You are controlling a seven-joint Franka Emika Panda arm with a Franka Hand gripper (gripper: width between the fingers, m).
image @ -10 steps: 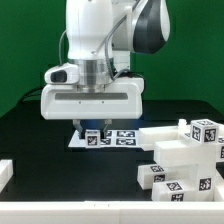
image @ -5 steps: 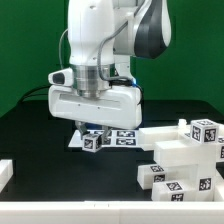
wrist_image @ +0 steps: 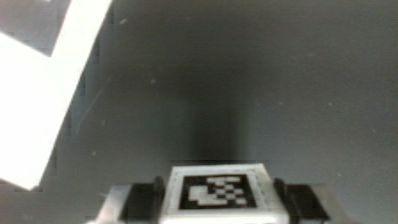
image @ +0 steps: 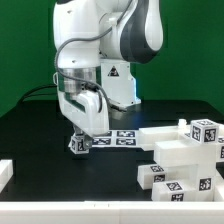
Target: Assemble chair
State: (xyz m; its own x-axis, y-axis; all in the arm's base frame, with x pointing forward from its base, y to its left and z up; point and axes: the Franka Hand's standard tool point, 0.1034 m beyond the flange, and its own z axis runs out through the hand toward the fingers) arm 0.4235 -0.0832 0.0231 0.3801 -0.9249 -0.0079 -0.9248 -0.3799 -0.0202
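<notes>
1. My jaws grip a small white cube (image: 80,144), a chair piece, low over the black tabletop (image: 35,130), beside the marker board (image: 118,137).
2. Bare tabletop lies toward the exterior view's left. The other chair parts (image: 180,155) are stacked well apart on its right.
3. The cube's face bears a black-and-white square tag (wrist_image: 222,190).

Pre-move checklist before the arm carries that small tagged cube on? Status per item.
1. Grip: ok. The gripper is closed on the small cube, one finger on each side in the wrist view.
2. Cube tag visible: ok, it faces the wrist camera squarely.
3. Cube lifted off the table: cannot tell.
4. Cube clear of the marker board: cannot tell, it overlaps the board's left end in the exterior view.
5. Way to the chair parts at the exterior view's right: ok, nothing upright in between.
</notes>
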